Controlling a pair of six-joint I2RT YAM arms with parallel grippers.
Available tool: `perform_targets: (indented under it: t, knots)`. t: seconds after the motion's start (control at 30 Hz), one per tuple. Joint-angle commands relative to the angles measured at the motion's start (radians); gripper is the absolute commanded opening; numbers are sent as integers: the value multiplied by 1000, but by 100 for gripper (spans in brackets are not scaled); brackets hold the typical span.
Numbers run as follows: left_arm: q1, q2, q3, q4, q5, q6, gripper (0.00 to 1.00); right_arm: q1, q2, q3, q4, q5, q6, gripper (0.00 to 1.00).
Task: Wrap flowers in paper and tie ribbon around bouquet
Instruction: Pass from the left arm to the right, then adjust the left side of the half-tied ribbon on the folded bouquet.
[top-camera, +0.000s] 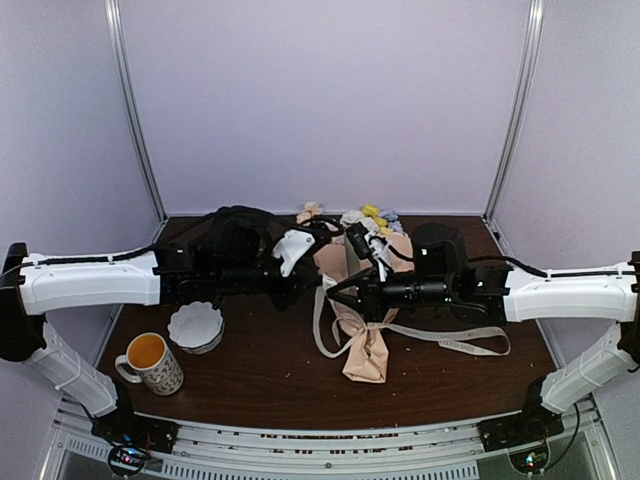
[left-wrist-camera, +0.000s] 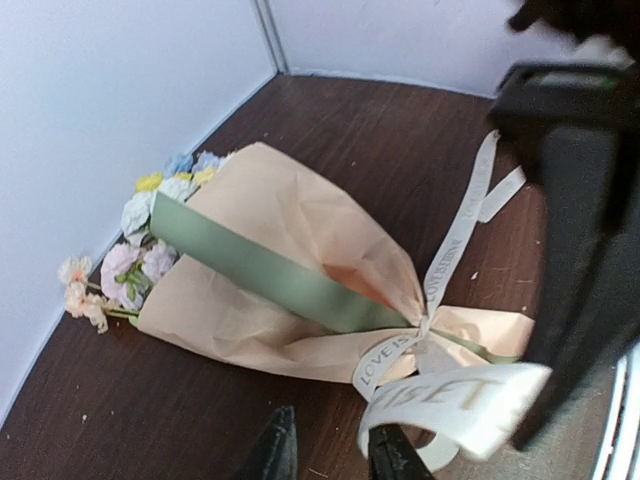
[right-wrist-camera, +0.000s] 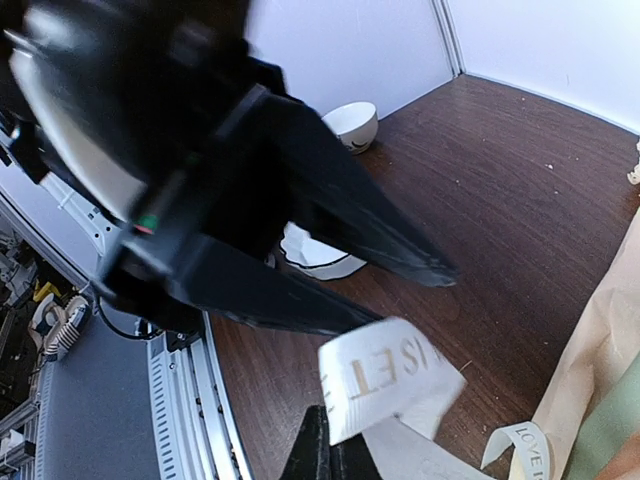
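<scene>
The bouquet (left-wrist-camera: 270, 270) lies on the table in peach-tan paper (top-camera: 365, 355) with a green strip (left-wrist-camera: 260, 265). Its pastel flowers (left-wrist-camera: 140, 255) point toward the back wall. A cream ribbon (left-wrist-camera: 445, 255) is knotted around the narrow end. In the right wrist view my right gripper (right-wrist-camera: 330, 445) is shut on a lettered loop of ribbon (right-wrist-camera: 390, 385). My left gripper (left-wrist-camera: 330, 425) stands just beside it, its jaws apart over bare table. The ribbon loop (left-wrist-camera: 450, 400) brushes its right finger (left-wrist-camera: 392, 452). In the top view both grippers meet beside the bouquet's waist: left gripper (top-camera: 322, 283), right gripper (top-camera: 338, 290).
A white bowl (top-camera: 195, 327) and a patterned mug (top-camera: 152, 362) with an orange inside stand at the front left. One ribbon tail (top-camera: 465, 340) trails right across the table. The enclosure's walls close in the back and sides.
</scene>
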Motion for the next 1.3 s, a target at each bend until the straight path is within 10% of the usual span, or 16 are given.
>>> perform_targets:
  t: [0.0, 0.27, 0.5, 0.73, 1.27]
  knots:
    - [6, 99, -7, 52, -174, -11, 31, 2, -55, -11, 15, -33, -6, 0]
    - [22, 127, -107, 204, -64, -25, 47, -11, -97, -47, 28, -2, 0, 0]
    - [52, 53, -383, 661, 370, -24, 74, -31, -105, -61, 50, -16, 9, 0]
    - [54, 287, -240, 653, 442, -134, 80, -35, -111, -64, 53, -14, 17, 0]
    - [103, 327, -265, 541, 106, -179, 0, -53, -148, -91, 42, 8, 15, 0]
